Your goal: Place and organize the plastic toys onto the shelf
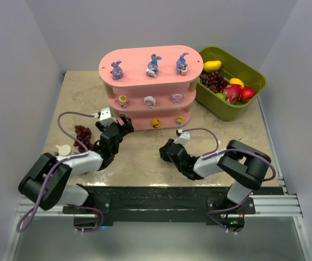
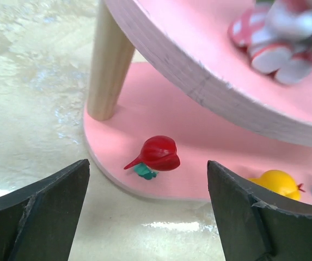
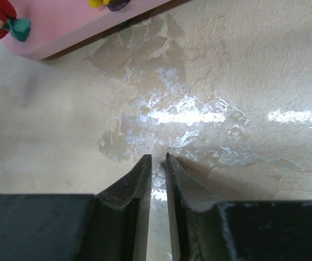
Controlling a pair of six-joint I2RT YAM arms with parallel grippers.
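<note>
The pink shelf [image 1: 145,57] holds three purple-blue bunnies on its top board and three pink-and-white toys on the middle board. A yellow toy [image 1: 156,123] and another small one [image 1: 179,120] stand on the bottom board. My left gripper [image 1: 124,124] is at the bottom board's left end, open and holding nothing. In the left wrist view a red toy [image 2: 158,154] stands on that board [image 2: 210,136], just beyond the open left gripper [image 2: 148,174] and clear of both fingers. My right gripper [image 1: 167,152] is low over the table in front of the shelf. Its fingers [image 3: 142,174] are a narrow slit apart with nothing between them.
An olive-green bin [image 1: 254,73] with fake fruit stands right of the shelf. A dark red grape bunch [image 1: 82,133] lies on the table beside my left arm. Grey walls close in the table on the left, right and back.
</note>
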